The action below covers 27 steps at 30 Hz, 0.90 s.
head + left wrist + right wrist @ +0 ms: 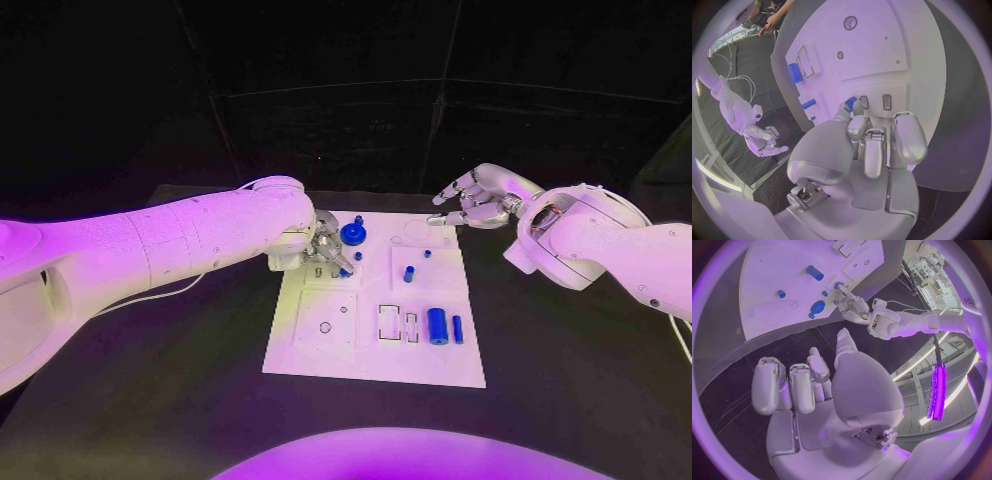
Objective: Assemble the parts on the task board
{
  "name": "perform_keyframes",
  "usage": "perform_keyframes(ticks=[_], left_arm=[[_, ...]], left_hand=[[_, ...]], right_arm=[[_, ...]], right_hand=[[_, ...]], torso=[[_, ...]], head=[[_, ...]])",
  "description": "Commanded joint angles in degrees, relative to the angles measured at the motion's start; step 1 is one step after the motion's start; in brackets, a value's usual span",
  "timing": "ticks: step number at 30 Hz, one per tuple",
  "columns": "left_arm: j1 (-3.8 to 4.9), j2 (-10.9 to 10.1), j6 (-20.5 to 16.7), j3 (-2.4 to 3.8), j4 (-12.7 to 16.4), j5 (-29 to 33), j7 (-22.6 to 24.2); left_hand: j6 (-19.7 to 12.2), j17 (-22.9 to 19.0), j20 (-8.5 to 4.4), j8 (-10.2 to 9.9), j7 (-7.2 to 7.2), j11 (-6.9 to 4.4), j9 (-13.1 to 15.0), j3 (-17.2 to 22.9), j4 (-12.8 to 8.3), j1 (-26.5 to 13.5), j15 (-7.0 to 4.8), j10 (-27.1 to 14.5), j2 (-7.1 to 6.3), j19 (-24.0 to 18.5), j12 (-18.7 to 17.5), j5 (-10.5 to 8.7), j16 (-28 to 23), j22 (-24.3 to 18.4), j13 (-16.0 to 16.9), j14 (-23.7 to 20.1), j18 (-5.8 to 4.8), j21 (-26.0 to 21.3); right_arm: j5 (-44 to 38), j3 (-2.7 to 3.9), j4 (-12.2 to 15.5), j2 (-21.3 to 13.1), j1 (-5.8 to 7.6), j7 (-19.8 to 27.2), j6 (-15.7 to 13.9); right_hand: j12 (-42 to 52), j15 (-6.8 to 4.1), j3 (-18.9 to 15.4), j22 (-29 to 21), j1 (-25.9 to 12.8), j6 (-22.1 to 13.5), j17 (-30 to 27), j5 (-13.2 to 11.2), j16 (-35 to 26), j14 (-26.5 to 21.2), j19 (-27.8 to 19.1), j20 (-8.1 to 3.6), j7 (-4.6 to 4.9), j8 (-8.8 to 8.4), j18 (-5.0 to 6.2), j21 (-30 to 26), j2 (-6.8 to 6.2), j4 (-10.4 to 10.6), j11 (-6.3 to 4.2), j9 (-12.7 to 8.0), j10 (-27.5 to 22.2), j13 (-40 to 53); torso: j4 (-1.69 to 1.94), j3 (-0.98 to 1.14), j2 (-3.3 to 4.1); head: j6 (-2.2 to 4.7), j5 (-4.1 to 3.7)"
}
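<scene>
The task board (325,345) lies flat in the middle of the black table (577,380), its long side running away from the robot.

The left hand (326,250) is over the board's far left area. In the head view its fingers (342,262) point down at the board surface beside a small blue part (358,256). In the left wrist view the fingers (874,145) are curled inward close together, with a blue part (851,102) showing just past the fingertips; whether the fingers pinch it cannot be told.

A round blue gear-like part (353,235) sits on the board just beyond the left hand, toward the board's far edge. Two small blue pegs (410,272) stand near the board's centre, on the side toward the right arm. A larger blue cylinder (437,326) lies on the board's near right area, with a thinner blue pin (457,329) just beside it. Rectangular outlined recesses (388,321) lie next to the cylinder, toward the board's middle.

The right hand (473,200) hovers off the board, just past its far right corner, above the table. Its fingers (795,385) are loosely curled and slightly apart, holding nothing.
</scene>
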Motion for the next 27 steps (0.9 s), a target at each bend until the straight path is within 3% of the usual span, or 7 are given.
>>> perform_keyframes(ticks=[1, 9, 15, 22, 27], left_arm=[[0.07, -0.17, -1.20, 0.01, 0.13, 0.70, 0.01], [0.06, -1.31, -3.80, 0.02, 1.09, 0.73, 0.60], [0.07, -2.66, -5.36, 0.04, 2.04, 0.87, 1.39], [0.07, -3.74, -5.96, 0.05, 2.99, 1.02, 1.85], [0.06, -4.51, -8.35, 0.04, 3.86, 1.05, 3.72]], left_hand=[[-0.31, 15.09, -0.54, -0.21, 0.11, -0.27, 0.00, 0.33, -0.05, 0.13, -0.35, 0.10, -0.47, 0.60, -0.12, 0.10, 0.18, 0.00, -0.03, 5.84, -0.94, 0.29], [0.14, 15.09, -0.47, -0.10, 0.27, -0.11, 0.09, 0.29, 0.62, -1.68, -0.22, 0.27, -1.54, 0.58, -0.04, 0.05, 0.18, 0.17, -0.03, 5.84, -0.97, 0.36], [0.32, 15.09, -0.42, -0.02, 0.30, -0.08, 0.19, 0.15, 0.81, -2.60, -0.18, 0.35, -2.39, 0.56, -0.01, 0.04, 0.18, 0.20, -0.06, 5.84, -0.96, 0.34], [0.46, 15.09, -0.37, 0.05, 0.38, -0.01, 0.30, -0.23, 1.04, -3.66, -0.13, 0.39, -3.32, 0.53, -0.01, 0.03, 0.18, 0.29, -0.11, 5.84, -0.96, 0.35], [0.48, 15.09, -0.35, 0.07, 0.37, 0.00, 0.33, -0.32, 1.00, -3.82, -0.12, 0.43, -3.60, 0.50, 0.04, 0.03, 0.18, 0.20, -0.06, 5.84, -0.93, 0.26]], right_arm=[[0.05, 0.03, 0.01, 0.10, 0.13, 0.15, 0.32], [0.05, 0.03, -0.16, 0.32, 0.12, 0.36, 0.37], [0.05, 0.02, -0.42, 0.62, 0.12, 0.61, 0.53], [0.05, 0.01, -0.69, 0.92, 0.11, 0.71, 0.65], [0.01, 0.01, -0.78, 1.06, 0.11, 0.94, 0.46]], right_hand=[[-0.16, -0.29, -0.01, -0.03, 0.51, -0.49, 1.27, 0.30, -0.19, 2.91, -0.29, 0.05, -0.06, 0.00, 0.31, -0.20, 0.08, 0.34, 0.05, 0.03, -0.32, 0.02], [-0.13, -0.29, -0.01, -0.03, 0.54, -0.48, 1.28, 0.32, -0.19, 2.91, -0.29, 0.05, -0.06, 0.01, 0.31, -0.21, 0.12, 0.37, 0.05, 0.03, -0.29, 0.04], [-0.13, -0.32, 0.04, -0.05, 1.20, -0.46, 1.29, 0.51, -0.22, 2.93, -0.28, 0.03, -0.09, 0.08, 0.31, -0.24, 0.35, 0.35, 0.02, 0.05, -0.29, -0.04], [-0.13, -0.32, 0.04, -0.05, 1.20, -0.46, 1.29, 0.51, -0.22, 2.93, -0.28, 0.03, -0.09, 0.08, 0.31, -0.24, 0.35, 0.35, 0.02, 0.05, -0.29, -0.04], [-0.10, -0.33, 0.05, -0.05, 1.41, -0.46, 1.33, 0.63, -0.22, 2.94, -0.27, 0.02, -0.10, 0.11, 0.31, -0.25, 0.51, 0.37, 0.01, 0.05, -0.26, -0.03]], torso=[[-0.01, 0.01, -0.01], [0.04, -0.05, 0.00], [0.12, 0.06, 0.02], [0.05, 0.01, 0.03], [0.00, 0.04, 0.00]], head=[[0.06, -0.06], [0.19, -0.24], [0.17, -0.21], [0.15, -0.20], [0.24, -0.19]])
